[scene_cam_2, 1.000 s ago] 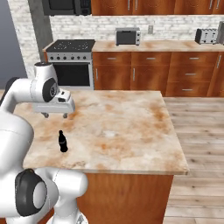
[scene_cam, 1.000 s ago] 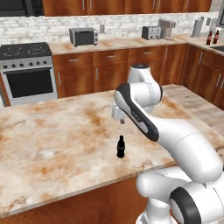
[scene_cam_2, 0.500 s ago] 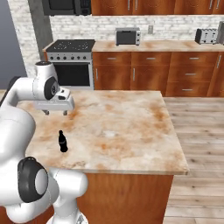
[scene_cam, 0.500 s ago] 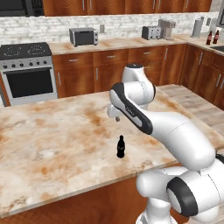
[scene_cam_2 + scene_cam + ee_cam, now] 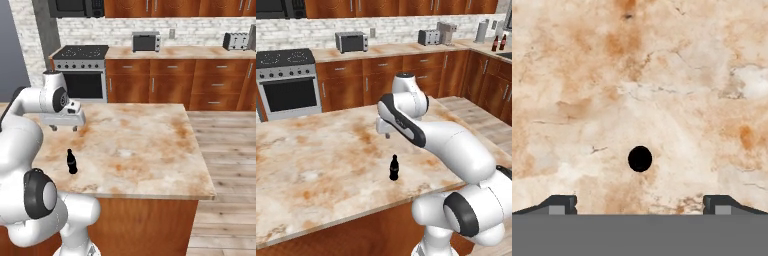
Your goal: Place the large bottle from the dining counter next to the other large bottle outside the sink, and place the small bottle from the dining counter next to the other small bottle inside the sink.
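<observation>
Two far bottles point(image 5: 498, 43) by sink: too small to identify.

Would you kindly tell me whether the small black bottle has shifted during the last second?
No. The small black bottle stands upright on the same spot of the dining counter, equally far from its near edge in the left base view.

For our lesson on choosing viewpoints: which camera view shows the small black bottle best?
The left base view: the small black bottle stands upright on the dining counter, its whole side outline showing. The right base view shows it too, upright beside the robot's white body. The hand view looks straight down, so it is just a black circle.
</observation>
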